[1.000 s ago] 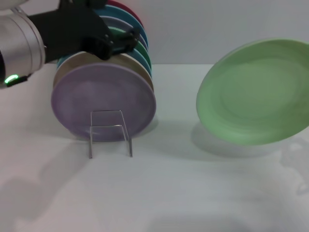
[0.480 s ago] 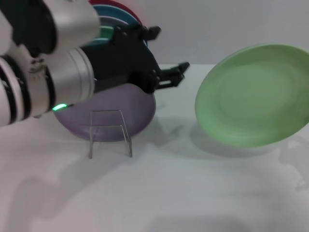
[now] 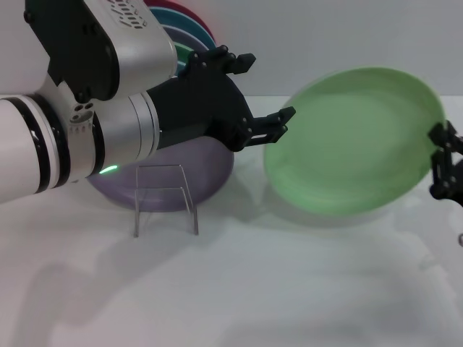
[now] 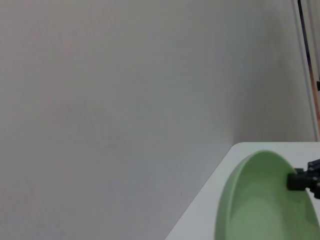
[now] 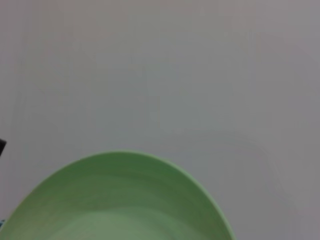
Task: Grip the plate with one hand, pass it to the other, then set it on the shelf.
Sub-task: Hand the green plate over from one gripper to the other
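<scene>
Since a second ago my left hand [image 3: 264,97] swung off the stacked plates [image 3: 184,43] toward the mint plate [image 3: 347,141], which shifted left to meet it. Right hand [image 3: 445,163] grips the plate by its far rim, tilted and off the surface [image 3: 289,289] so the near edge faces left. Left fingers [image 3: 278,123] spread open, nearly at that rim, not on it yet. I judge handover next. Wire rack [image 3: 165,199] sits below, purple plate [image 3: 155,177] just behind it; hardly any room between.
</scene>
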You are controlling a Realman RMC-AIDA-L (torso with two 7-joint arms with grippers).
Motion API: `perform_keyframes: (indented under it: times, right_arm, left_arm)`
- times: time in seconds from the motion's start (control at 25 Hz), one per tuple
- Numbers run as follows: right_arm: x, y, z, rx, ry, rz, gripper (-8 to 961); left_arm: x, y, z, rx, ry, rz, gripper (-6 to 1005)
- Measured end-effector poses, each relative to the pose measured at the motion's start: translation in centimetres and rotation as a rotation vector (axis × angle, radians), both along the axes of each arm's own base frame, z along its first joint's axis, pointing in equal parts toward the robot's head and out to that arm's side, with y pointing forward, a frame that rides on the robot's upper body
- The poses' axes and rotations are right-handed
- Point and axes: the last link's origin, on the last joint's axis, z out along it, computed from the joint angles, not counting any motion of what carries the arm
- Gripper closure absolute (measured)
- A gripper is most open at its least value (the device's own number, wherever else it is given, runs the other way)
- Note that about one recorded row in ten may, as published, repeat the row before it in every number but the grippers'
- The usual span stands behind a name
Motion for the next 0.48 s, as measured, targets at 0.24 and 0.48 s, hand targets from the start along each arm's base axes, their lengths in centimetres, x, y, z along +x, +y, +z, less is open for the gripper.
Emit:
perform_keyframes:
  times: [0.24, 0.48]
  right_arm:
    - [-1.3, 1.4, -1.0, -0.042, -0.017, 0.035, 934]
    - [-2.0, 1.5, -1.7, -0.07, -0.024, 0.06, 933]
  left_arm:
    - [-0.1, 0.1, 0.1, 0.007, -0.002, 0.002, 192]
    - [-0.2, 0.4, -0.3, 0.003, 0.009, -0.004, 193]
